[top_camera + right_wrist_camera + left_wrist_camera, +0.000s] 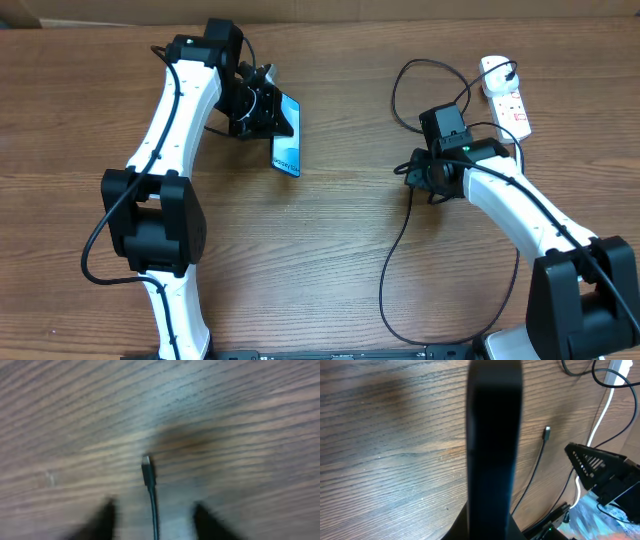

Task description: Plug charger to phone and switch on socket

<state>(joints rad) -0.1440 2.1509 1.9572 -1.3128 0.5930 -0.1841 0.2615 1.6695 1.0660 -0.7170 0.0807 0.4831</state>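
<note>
Right wrist view is blurred: right gripper [152, 510] fingers are seen spread either side of charger [148, 472] tip, contact not made out. In left wrist view left gripper [266, 112] fingers are hidden; overhead, phone [286, 142] is seen pinched by it, tilted, w/ charger tip & socket [505, 95] well apart from phone

White arm links [175, 110], black joints [155, 220], thin black cables [90, 245].

Phone [286, 150]: blue-white screen, tilted, in my left gripper [268, 120].
Charger [398, 255]: black cable, tip [146, 466] lying loose.
Socket [507, 98]: white strip, far right, charger's plug in it.
</note>
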